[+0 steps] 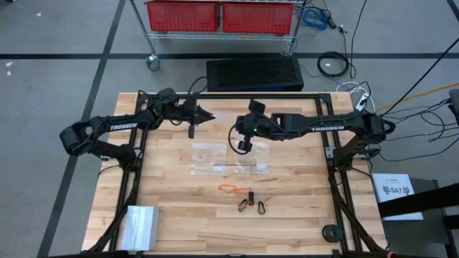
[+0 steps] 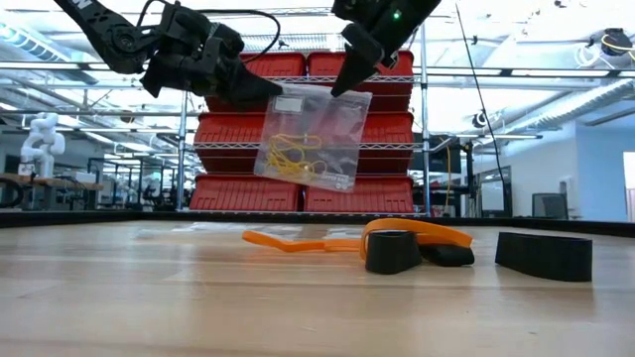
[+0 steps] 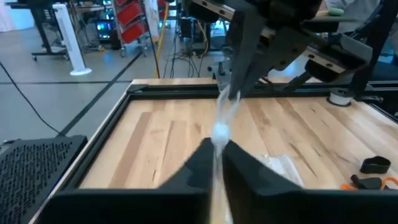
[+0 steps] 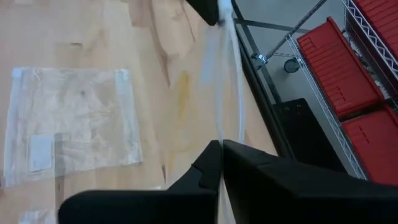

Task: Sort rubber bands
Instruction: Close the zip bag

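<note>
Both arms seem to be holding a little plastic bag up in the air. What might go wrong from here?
The left gripper and right gripper each pinch only a top corner of the clear bag, so it may slip free or tear if they pull apart. If its top opens unevenly, the yellow bands inside might spill. Falling bands may land among the orange and black bands on the table, mixing the colours.

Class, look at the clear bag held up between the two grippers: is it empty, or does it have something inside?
Not empty. The clear bag hangs above the table with yellowish rubber bands inside, pinched by the left gripper and right gripper at its top corners.
</note>
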Controlling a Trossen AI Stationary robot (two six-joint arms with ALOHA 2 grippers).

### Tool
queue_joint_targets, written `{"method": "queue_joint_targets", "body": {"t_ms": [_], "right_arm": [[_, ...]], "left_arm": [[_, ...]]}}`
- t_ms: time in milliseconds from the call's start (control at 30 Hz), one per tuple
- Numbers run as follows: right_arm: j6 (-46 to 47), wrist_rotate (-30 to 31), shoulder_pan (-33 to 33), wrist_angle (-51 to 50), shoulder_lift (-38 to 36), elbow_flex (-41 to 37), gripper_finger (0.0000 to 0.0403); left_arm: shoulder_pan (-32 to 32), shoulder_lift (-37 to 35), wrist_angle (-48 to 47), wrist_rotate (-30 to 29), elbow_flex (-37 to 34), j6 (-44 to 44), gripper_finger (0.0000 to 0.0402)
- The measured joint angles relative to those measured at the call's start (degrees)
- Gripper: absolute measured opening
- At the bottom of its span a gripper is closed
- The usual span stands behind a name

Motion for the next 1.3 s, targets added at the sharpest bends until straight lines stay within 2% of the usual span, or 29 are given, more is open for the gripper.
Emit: {"method": "queue_joint_targets", "body": {"t_ms": [233, 467, 600, 700, 833, 1067, 1300], "right_arm": [[2.17, -0.94, -0.09, 0.97, -2.66, 0.00, 0.0044], [-0.14, -16.67, -1.28, 13.42, -2.43, 0.07, 0.0103], [-3.72, -18.28, -2.92, 16.93, -0.35, 0.04, 0.0121], [-5.58, -18.76, -4.18, 18.08, 0.96, 0.04, 0.0123], [-5.78, -22.72, -5.05, 19.94, 2.54, 0.02, 0.0114], [-5.56, -22.82, -5.09, 21.38, 3.91, -0.04, 0.0096], [-5.54, -22.77, -5.94, 23.36, 5.29, 0.02, 0.0096]], "left_arm": [[-0.02, 0.00, -0.28, 1.51, 0.00, 1.63, 0.0005], [-1.26, 0.00, -0.14, 1.51, 0.02, 3.20, 0.0003], [-3.01, 0.00, -0.11, 1.61, 0.02, 4.28, 0.0002], [-3.76, 0.00, -0.09, 1.54, 0.02, 4.44, 0.0002], [-4.20, 0.00, -0.04, 1.24, 0.04, 4.44, 0.0001], [-4.20, 0.02, 0.05, 1.16, 0.04, 4.44, 0.0001], [-4.47, 0.02, 0.09, 1.03, 0.04, 4.42, 0.0000]]}}
